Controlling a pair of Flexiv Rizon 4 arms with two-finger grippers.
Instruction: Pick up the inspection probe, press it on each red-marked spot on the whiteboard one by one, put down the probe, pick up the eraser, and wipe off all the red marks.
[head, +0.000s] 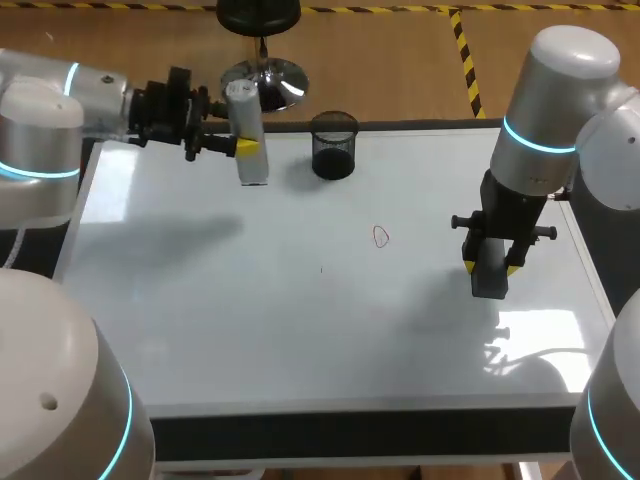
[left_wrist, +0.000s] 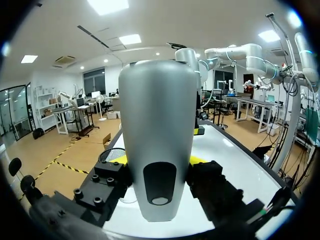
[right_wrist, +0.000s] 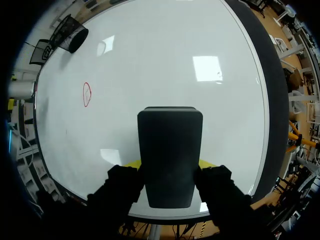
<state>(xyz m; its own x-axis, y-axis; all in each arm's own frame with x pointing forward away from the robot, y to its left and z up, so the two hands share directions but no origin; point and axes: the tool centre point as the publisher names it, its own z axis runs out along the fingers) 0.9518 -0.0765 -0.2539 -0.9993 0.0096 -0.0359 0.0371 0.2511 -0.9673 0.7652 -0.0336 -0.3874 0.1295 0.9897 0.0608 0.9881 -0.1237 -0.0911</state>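
A silver-grey inspection probe (head: 248, 140) is held upright in the air over the whiteboard's far left edge, with my left gripper (head: 243, 147) shut on it from the side. In the left wrist view the probe (left_wrist: 159, 145) fills the space between the yellow-tipped fingers (left_wrist: 119, 159). My right gripper (head: 492, 268) hangs over the board's right part, shut on a black eraser (head: 489, 272) that points down. The eraser (right_wrist: 170, 155) sits between the right gripper's fingers (right_wrist: 207, 163), above bare board. One red loop mark (head: 380, 237) lies left of the eraser, also the red mark (right_wrist: 86, 94) ahead of that gripper.
A black mesh cup (head: 334, 145) stands at the far edge of the whiteboard (head: 250, 330), right of the probe; the cup (right_wrist: 70, 36) shows in the right wrist view too. A tiny dark speck (head: 321, 268) lies near the board's middle.
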